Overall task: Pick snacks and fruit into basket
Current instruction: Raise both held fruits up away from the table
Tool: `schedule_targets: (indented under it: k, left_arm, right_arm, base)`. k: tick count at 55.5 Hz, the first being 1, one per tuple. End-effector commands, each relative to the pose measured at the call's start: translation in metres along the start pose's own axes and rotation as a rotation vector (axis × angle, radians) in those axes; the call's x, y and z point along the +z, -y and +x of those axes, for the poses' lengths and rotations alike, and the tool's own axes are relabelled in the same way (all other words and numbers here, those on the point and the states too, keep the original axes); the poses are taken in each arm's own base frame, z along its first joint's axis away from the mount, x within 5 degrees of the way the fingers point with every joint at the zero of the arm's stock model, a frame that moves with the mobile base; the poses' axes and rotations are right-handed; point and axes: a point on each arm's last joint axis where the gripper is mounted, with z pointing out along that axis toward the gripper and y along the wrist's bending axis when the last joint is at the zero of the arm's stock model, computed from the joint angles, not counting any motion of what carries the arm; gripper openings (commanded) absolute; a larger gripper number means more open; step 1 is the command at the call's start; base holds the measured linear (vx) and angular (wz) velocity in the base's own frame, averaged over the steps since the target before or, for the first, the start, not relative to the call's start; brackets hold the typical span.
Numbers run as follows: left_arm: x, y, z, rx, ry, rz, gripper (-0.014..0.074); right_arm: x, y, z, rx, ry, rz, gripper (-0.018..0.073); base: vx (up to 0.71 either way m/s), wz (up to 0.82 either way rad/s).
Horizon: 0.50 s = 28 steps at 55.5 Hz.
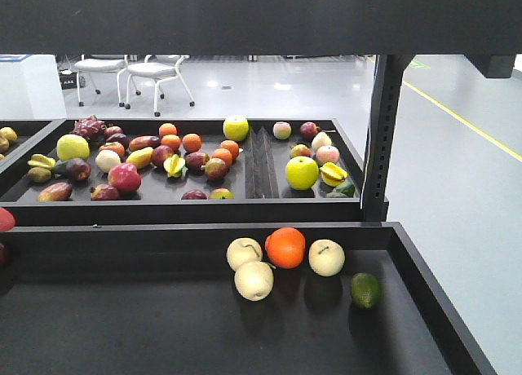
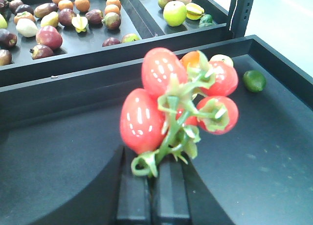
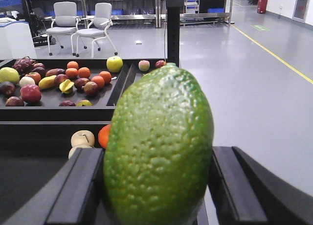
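My left gripper [image 2: 156, 173] is shut on the green stem of a bunch of red tomatoes [image 2: 161, 95], held above the near black tray [image 2: 58, 166]. My right gripper [image 3: 159, 186] is shut on a large bumpy green fruit [image 3: 159, 146], with a black finger [image 3: 78, 186] pressed against each side. That fruit fills the middle of the right wrist view. Neither gripper shows in the front view. The snacks and the basket are out of view.
The near tray [image 1: 122, 326] holds three pale apples [image 1: 254, 280], an orange [image 1: 285, 247] and a small green lime [image 1: 365, 290]. Behind it, the back tray [image 1: 253, 208] is full of mixed fruit. A black shelf post [image 1: 382, 138] stands at the right; chairs [image 1: 155, 73] sit beyond.
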Motion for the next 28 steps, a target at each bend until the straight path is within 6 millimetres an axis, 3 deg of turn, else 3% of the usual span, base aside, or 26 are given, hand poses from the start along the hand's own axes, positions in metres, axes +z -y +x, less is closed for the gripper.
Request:
schedule_targets:
  k: [1,28]
  left_arm:
    - [-0.0075,0.0005,-0.0159,-0.011,0.112,-0.008,-0.0003]
    - [-0.0075,0.0005,-0.0159,-0.011,0.112,-0.008,-0.0003]
  right_arm:
    - [-0.0030,-0.0006,-0.0160,-0.026,0.108,-0.006,-0.0004]
    - [-0.0030,-0.0006,-0.0160,-0.027,0.108,-0.006,-0.0004]
  base:
    - [0.00,0.00]
    - [0.00,0.00]
